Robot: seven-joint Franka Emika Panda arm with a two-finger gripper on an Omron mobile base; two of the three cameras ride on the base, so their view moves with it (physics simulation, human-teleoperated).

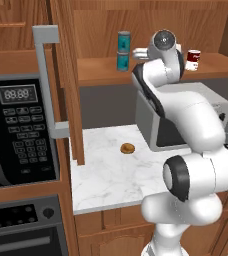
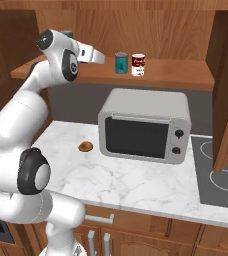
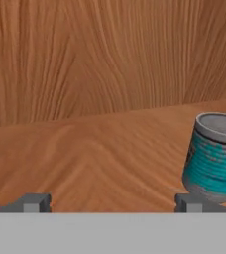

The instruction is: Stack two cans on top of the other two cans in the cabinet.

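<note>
Gripper: fingers spread wide, nothing between them, held level over the cabinet shelf. In the hand view the two dark tips sit at the lower left and lower right, bare plank between them.

Worktop: white marble, carrying a small brown round item, possibly a pastry, though it is too small to tell. A grey toaster oven stands just beside it, under the shelf.

Single teal can: upright on the shelf, just past the right fingertip in the hand view; in the right base view it stands just beside the red and white can, apart from the gripper.

Stacked teal cans: one on top of the other, upright on the shelf, left of the arm in the left base view. In the right base view the arm's upper joint hides most of the stack.

Cabinet door: swung open, long grey bar handle facing the black microwave.
</note>
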